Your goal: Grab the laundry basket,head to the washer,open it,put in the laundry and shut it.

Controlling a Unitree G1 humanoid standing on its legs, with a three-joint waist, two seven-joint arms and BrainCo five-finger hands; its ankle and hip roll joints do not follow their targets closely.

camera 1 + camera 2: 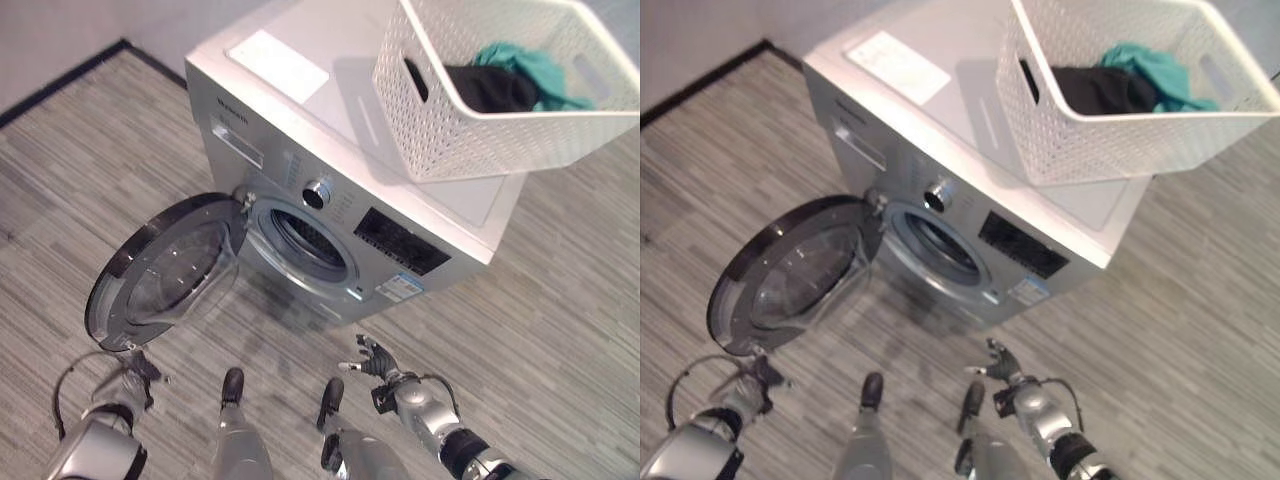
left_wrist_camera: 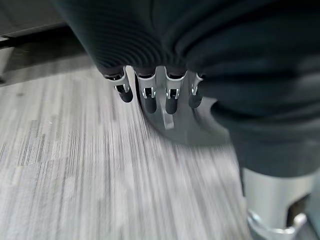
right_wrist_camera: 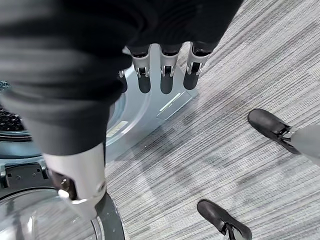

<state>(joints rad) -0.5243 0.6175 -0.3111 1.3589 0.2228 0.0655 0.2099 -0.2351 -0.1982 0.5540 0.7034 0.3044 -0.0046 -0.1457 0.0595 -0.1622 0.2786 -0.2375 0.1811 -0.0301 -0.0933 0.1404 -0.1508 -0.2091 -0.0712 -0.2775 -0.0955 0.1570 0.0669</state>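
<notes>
The white laundry basket [image 1: 500, 95] is sitting on top of the washer [image 1: 300, 80], toward its right end, with dark and teal laundry [image 1: 510, 82] lying inside, so you are keeping both hands free for loading. The round door [image 1: 165, 272] is hanging swung wide open to the left, leaving the drum opening [image 1: 310, 245] exposed (the opening step looks done). Your left hand [image 1: 135, 372] is hanging low just below the door's rim, and your right hand [image 1: 378, 360] is hanging before the washer front; both are showing relaxed fingers, grasping nothing.
</notes>
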